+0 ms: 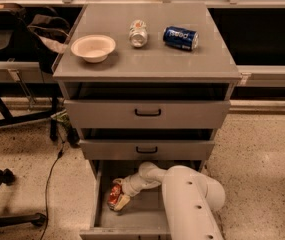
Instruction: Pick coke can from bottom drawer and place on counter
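The coke can (114, 194), red-orange with white markings, lies at the left of the open bottom drawer (149, 219). My gripper (119, 200) is down in that drawer, right against the can. My white arm (189, 199) reaches in from the lower right and hides the drawer's right half. The counter (147, 61) is the grey top of the cabinet, well above the gripper.
On the counter stand a cream bowl (93, 47) at the left, a silver-white can (138, 32) and a blue Pepsi can (180, 37) on its side. Two upper drawers (147, 115) with black handles are partly open above my arm. Chair legs (2, 119) and a cable (52, 174) are on the left.
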